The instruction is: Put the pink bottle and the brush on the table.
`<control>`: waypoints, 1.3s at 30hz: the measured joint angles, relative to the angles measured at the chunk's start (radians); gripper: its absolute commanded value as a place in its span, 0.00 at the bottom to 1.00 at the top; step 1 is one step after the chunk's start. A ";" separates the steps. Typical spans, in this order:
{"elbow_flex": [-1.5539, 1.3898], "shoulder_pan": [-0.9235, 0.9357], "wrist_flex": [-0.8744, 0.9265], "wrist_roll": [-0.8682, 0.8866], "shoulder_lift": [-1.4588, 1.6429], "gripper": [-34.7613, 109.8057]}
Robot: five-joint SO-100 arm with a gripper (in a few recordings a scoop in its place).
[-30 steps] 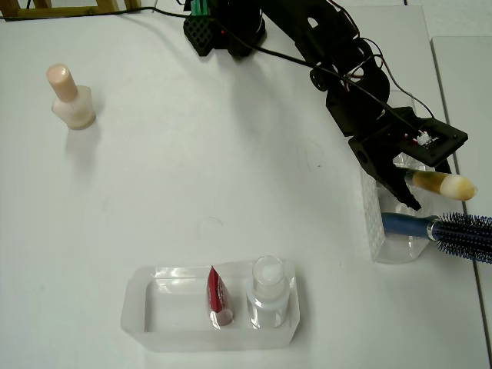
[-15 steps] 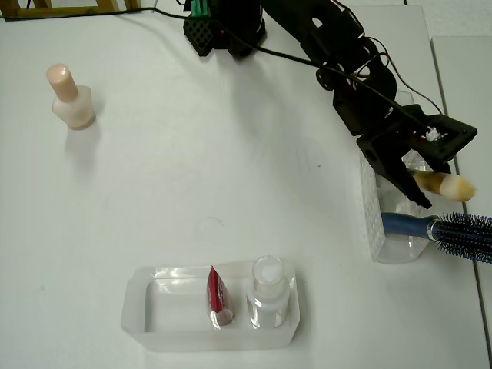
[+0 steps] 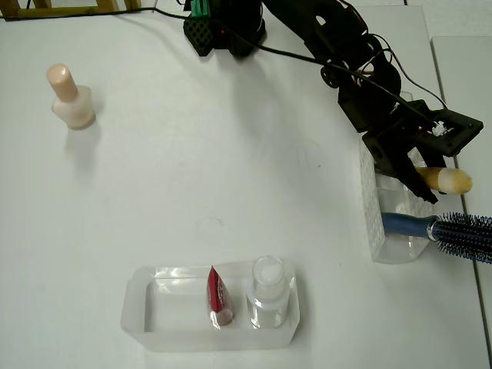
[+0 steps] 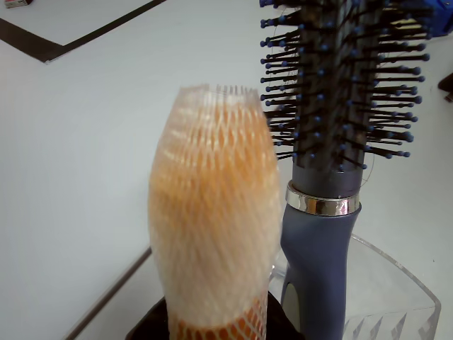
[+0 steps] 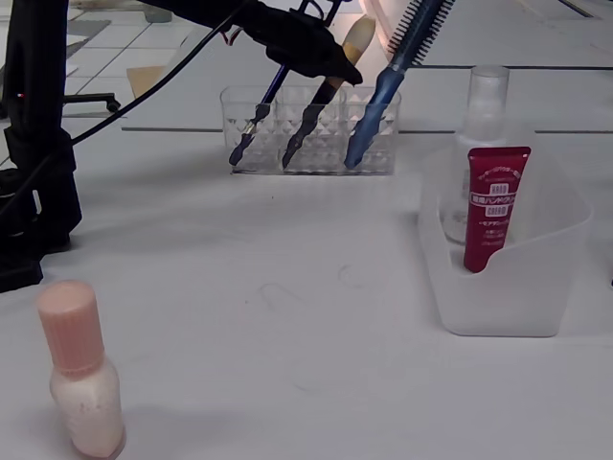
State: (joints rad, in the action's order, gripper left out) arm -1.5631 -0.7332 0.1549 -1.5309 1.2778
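The pink bottle (image 3: 71, 98) is shown upright on the bare white table (image 3: 200, 154) near the upper left of the overhead view, well apart from everything else; in the fixed view it stands at the lower left (image 5: 79, 372), a rounded cap above a wider, squat body. Wide open tabletop is seen between it and the two clear containers.

A clear faceted holder (image 3: 377, 223) is set at the right margin of the overhead view, close to the table's edge seam. The brush (image 3: 442, 181) leans in it, its black handle tilted in the fixed view (image 5: 321, 107) between a thin dark pencil (image 5: 251, 123) and a blue hairbrush (image 5: 381, 91). In the wrist view the brush's fluffy cream tip (image 4: 212, 212) is wrapped in fine netting, just beside the hairbrush's spiky head (image 4: 340, 78).

The black gripper (image 3: 415, 175) is placed at the brush just below the bristles, its fingers on either side of the ferrule, clenched on it.

A frosted tray (image 3: 154, 315) in the lower centre holds a red tube (image 3: 217, 296) and a clear bottle (image 3: 267, 292) with a white cap, side by side.
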 measured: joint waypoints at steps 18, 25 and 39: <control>0.000 0.005 0.043 0.009 0.040 0.24; 0.000 0.008 0.106 0.009 0.132 0.24; 0.267 0.020 0.423 0.028 0.230 0.24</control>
State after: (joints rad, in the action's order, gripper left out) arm -1.2962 -0.7133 0.5783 -1.5033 1.5079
